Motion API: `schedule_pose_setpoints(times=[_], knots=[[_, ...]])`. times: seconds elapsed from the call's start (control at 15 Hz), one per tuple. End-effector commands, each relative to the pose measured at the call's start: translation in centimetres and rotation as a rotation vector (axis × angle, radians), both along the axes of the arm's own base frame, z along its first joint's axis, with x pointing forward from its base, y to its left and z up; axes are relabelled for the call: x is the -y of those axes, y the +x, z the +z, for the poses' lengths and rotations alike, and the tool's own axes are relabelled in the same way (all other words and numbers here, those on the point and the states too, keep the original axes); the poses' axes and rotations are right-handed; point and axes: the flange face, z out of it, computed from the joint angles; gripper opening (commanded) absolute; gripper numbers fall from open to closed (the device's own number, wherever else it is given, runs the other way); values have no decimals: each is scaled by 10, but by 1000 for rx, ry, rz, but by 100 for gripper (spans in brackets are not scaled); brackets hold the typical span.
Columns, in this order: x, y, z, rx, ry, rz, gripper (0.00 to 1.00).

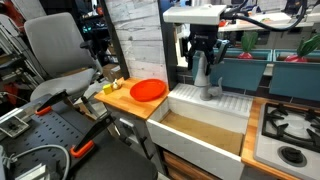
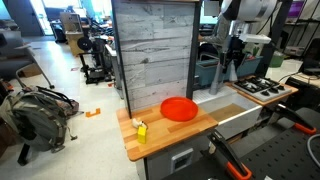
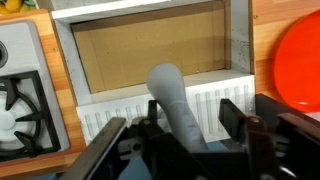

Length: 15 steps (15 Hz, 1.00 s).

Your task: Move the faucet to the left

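A light wooden bench carries a toy kitchen, backed by a tall panel of grey weathered planks. Set into the bench is a white rectangular sink with a brown cardboard floor. In the wrist view a grey hob with black pan grates sits at nine o'clock of the basin, and a round orange plastic plate lies at three o'clock, flat on the wood. The robot's black hand hangs well above the white ribbed ledge at six o'clock of the basin in that view. Its jaws are spread, one on each side of the grey matte-metal faucet, and a sliver of ledge shows between the tap and one jaw, so it is not pinched. The faucet stands upright on that ledge, its rounded spout leaning toward the basin at twelve o'clock. In an exterior view a small yellow object rests on the bench at about eight o'clock of the plate, near the front edge; its shape is too small to tell.
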Motion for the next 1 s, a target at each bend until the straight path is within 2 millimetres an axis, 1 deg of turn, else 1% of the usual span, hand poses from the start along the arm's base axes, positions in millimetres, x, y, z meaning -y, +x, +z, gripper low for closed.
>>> schedule_pose_setpoints(times=[0.0,0.27,0.53,0.93], knots=[[2,-1,3,-38,4,-23,35],[6,-11,6,-44,-42,-19,7],[-4,-14,3,-47,-59,-18,8],[-29,-3,2,-76,15,-30,8]])
